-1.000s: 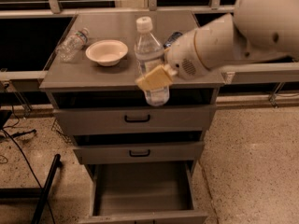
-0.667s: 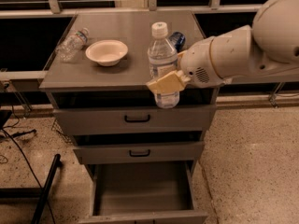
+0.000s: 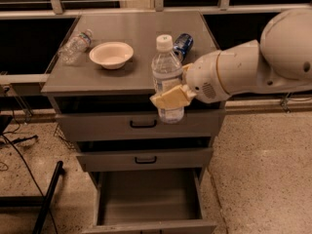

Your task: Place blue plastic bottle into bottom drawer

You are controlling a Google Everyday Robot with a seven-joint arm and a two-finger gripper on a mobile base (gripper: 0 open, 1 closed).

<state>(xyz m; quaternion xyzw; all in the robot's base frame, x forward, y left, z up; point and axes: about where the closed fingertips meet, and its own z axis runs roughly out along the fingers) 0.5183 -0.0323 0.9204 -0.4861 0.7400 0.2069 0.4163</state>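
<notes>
The claw [image 3: 169,98] clamps the bottle [image 3: 166,72] at mid-body, holding it upright just off the bench's [image 3: 141,30] front edge, right of centre, seemingly so it can descend cleanly. The bottom drawer [image 3: 146,199] gapes open below. A bowl [image 3: 111,54] and small bottle [image 3: 75,45] sit near the left edge, a can [image 3: 183,43] towards the right.

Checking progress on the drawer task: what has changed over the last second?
The gripper, shut on the blue plastic bottle throughout, carried it toward the picture's right and then lower, before the front edge of the cabinet; it is not yet let go. The bowl, the small dented bottle and the open bottom drawer stayed as they were.
</notes>
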